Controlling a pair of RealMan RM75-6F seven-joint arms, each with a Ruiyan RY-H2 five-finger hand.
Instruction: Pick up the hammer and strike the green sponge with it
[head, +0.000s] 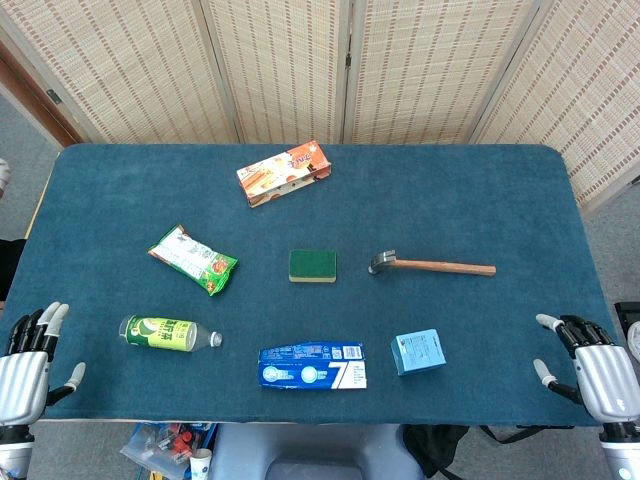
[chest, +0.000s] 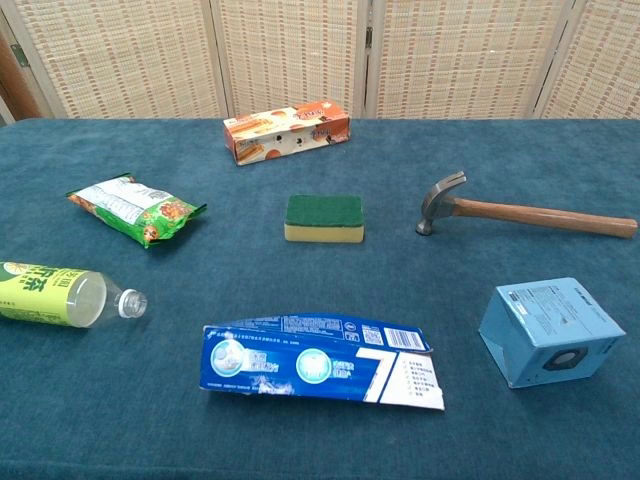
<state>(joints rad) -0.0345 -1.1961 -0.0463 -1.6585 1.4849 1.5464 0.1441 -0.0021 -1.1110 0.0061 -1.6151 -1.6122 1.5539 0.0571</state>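
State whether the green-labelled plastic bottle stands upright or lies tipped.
Tipped: the green-labelled plastic bottle lies on its side, neck pointing right.

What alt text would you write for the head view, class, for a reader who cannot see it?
A hammer lies untouched on a blue table, head toward a green sponge. Both open robot hands, left hand and right hand, rest at the near corners. Boxes, a snack bag and a bottle lie around.
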